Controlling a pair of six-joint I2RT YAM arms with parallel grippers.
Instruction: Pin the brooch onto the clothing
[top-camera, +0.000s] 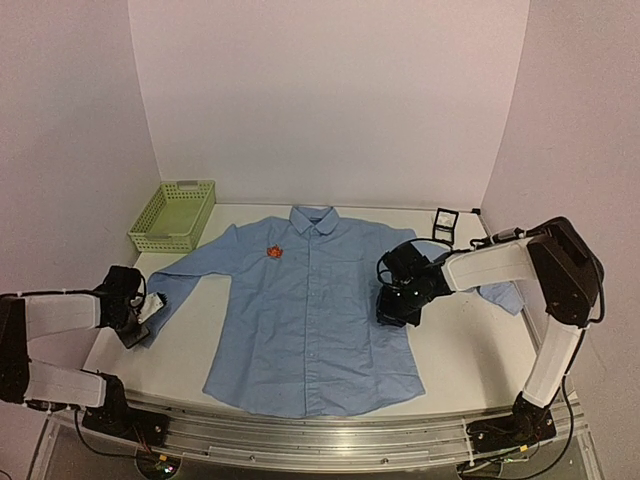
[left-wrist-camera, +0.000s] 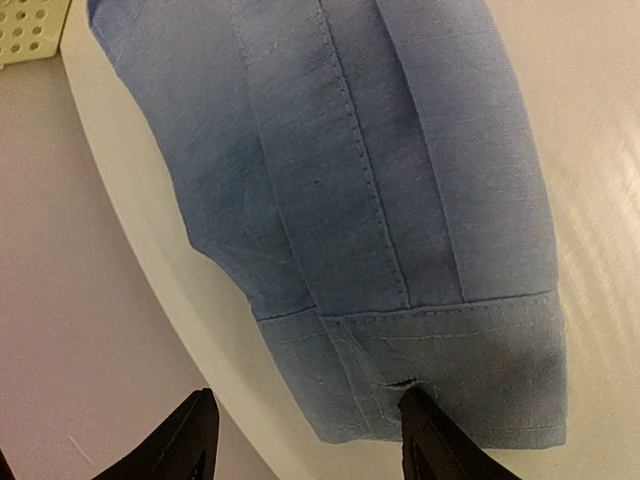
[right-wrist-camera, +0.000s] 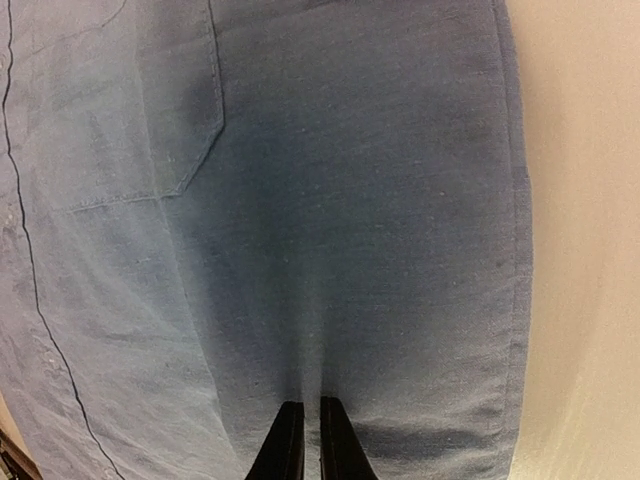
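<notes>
The clothing (top-camera: 310, 315), a light blue button-up shirt, lies flat on the table with its collar to the back. The brooch (top-camera: 275, 250), tiny and orange-red, sits on the shirt's chest left of the button placket. My left gripper (top-camera: 140, 325) is at the left sleeve's cuff (left-wrist-camera: 440, 370). In the left wrist view that gripper (left-wrist-camera: 310, 440) stands open, its right finger on the cuff and its left finger beyond the table edge. My right gripper (top-camera: 395, 308) is down on the shirt's right side below the pocket (right-wrist-camera: 150, 110). There the gripper (right-wrist-camera: 311, 440) is shut on a thin ridge of the fabric.
A pale green plastic basket (top-camera: 173, 214) stands at the back left. A small black square box (top-camera: 445, 224) leans at the back right. The right sleeve hangs toward the table's right edge (top-camera: 505, 295). White walls close in on three sides.
</notes>
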